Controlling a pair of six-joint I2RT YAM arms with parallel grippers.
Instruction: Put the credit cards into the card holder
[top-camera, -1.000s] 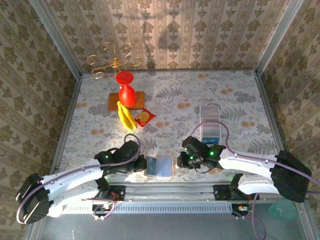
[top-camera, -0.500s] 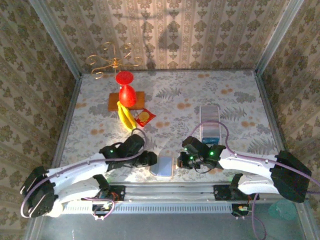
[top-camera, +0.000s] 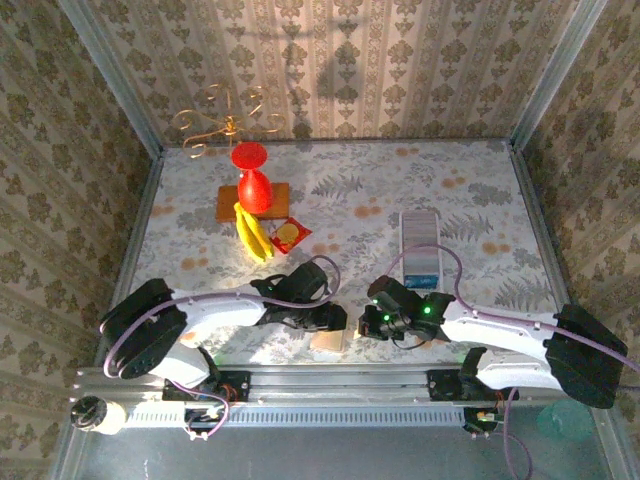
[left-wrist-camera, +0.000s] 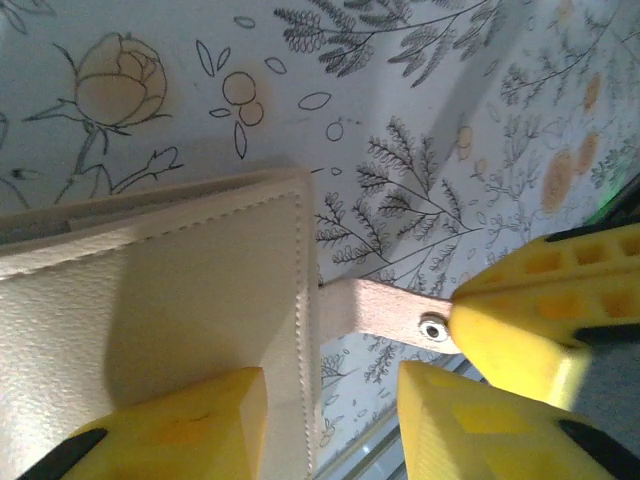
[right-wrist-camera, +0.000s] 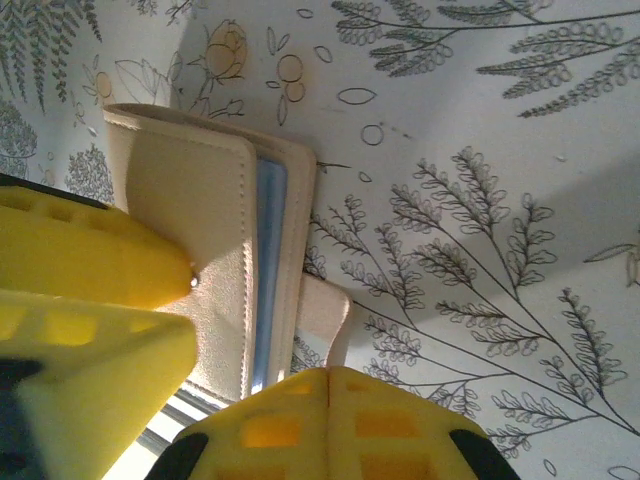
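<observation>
The card holder (top-camera: 328, 342) lay closed at the 6 o'clock edge of the table (top-camera: 370, 180), between the two wrists. The right gripper (right-wrist-camera: 328, 378) was closed, pinching the holder's snap strap (left-wrist-camera: 380, 308) from the holder's 3 o'clock side. The left gripper (left-wrist-camera: 330, 400) had its jaws apart and clamped nothing. One finger (left-wrist-camera: 185, 425) sat over the tan cover, and the other was off the stitched edge, beside the strap. From the right wrist, a blue credit card (right-wrist-camera: 268, 250) showed edge-on between the holder's leaves.

From above, both grippers crowded the holder and hid much of it. A ribbed tray (top-camera: 419, 228) lay well apart at the holder's 1 o'clock, with a second card (top-camera: 422, 264) at its near end and the right arm's cable (top-camera: 448, 258) arcing across it. Toward 11 o'clock sat bananas (top-camera: 252, 232), a snack packet (top-camera: 289, 235) just beside them, and a red vase (top-camera: 254, 188) on a wooden block (top-camera: 228, 205). A gold wire ornament (top-camera: 225, 120) stood at the back wall.
</observation>
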